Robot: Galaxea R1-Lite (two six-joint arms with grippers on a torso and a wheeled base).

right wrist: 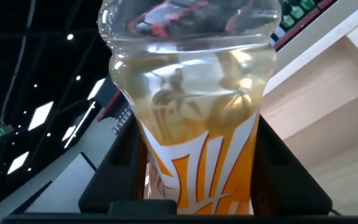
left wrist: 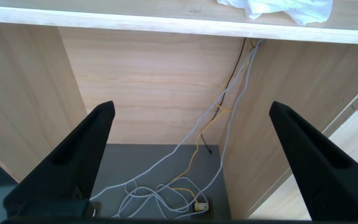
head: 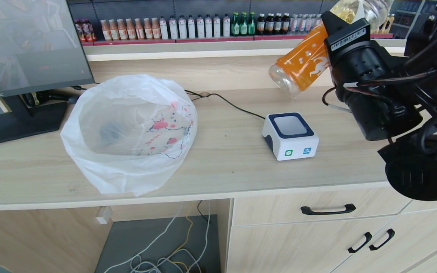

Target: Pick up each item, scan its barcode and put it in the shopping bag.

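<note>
From the head camera I see my right pincer [head: 340, 26] clamped on the orange-labelled bottle [head: 304, 62], which is held tilted in the air over the counter's [head: 233, 167] far right part. The scanner [head: 290, 135] sits right of the counter's middle, and the open shopping bag [head: 127, 132] stands left of the middle, reaching the front edge. On the left wrist camera, my left pincer [left wrist: 191, 109] is spread wide with nothing in it, in front of the counter, a little above the level of its top, and facing loose cables [left wrist: 185, 180]. On the right wrist camera, the bottle sits squeezed between both fingers [right wrist: 120, 165].
</note>
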